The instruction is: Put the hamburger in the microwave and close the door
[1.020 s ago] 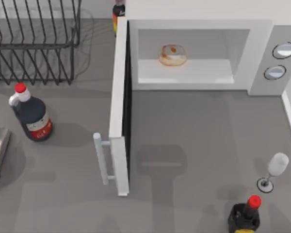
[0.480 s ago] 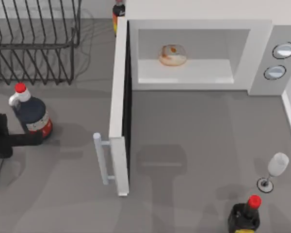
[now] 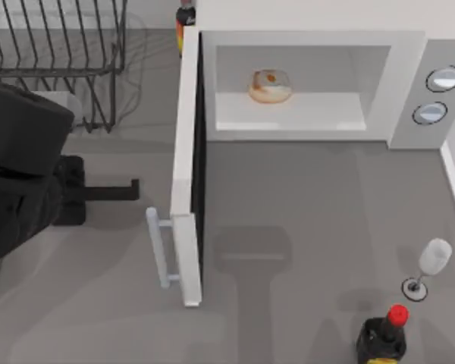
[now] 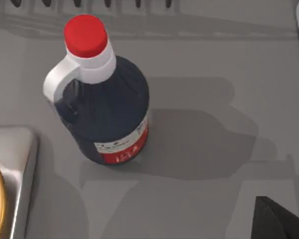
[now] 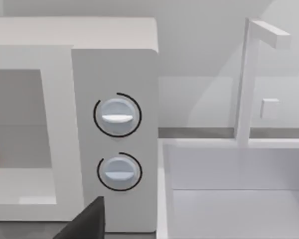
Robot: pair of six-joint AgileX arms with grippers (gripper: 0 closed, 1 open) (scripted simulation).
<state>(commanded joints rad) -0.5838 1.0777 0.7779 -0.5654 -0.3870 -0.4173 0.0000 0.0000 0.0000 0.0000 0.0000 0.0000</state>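
The burger [image 3: 270, 86] sits inside the microwave [image 3: 311, 38]. The door [image 3: 186, 174], stiff and hinged, stands open; push its outer face near the handle [image 3: 158, 246]. The left gripper [image 3: 125, 189] is at its nine o'clock, finger spread untellable.

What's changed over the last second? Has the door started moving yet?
The left arm has swung in from the table's left edge; the left gripper now reaches toward the outer face of the door, short of it, and the arm covers the dark bottle from above. The door is as wide open as before, and the hamburger sits unmoved inside the microwave.
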